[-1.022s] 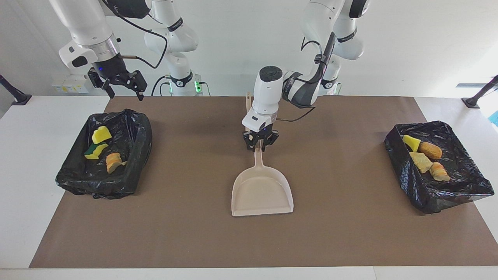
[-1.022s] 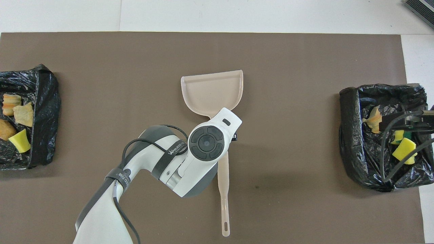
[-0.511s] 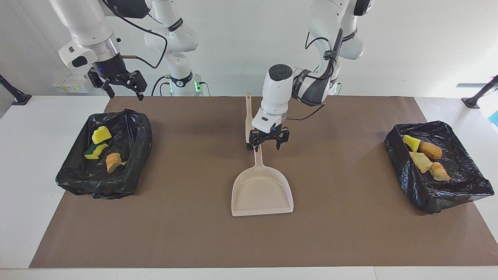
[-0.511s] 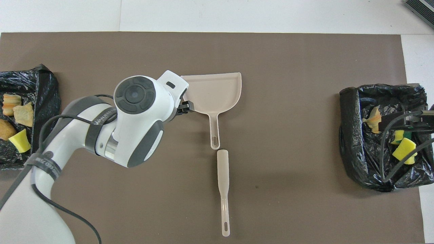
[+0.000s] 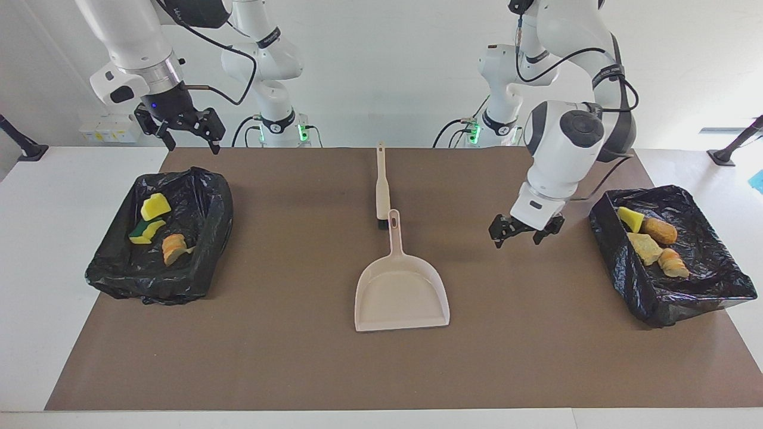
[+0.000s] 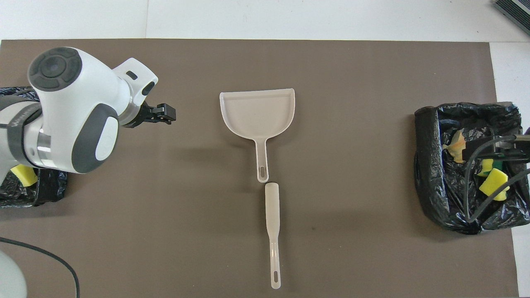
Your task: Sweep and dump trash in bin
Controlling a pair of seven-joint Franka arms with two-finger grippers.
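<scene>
Trash (image 5: 156,225) sits bagged in two bins, none left on the mat.

Three pieces lie in the bin (image 5: 107,268) at the right arm's end, four (image 5: 651,239) in the bin (image 5: 685,298) at the left arm's end. Between the bins, the dustpan (image 5: 400,292) rests flat on the brown mat (image 5: 268,333), and the brush (image 5: 381,187) lies nearer the robots, its head just beside the dustpan's handle tip. Left gripper (image 5: 518,229) hangs over the mat beside its bin, jaws spread wide, holding nothing. Right gripper (image 5: 182,128) hangs high above its bin, also open and empty.
</scene>
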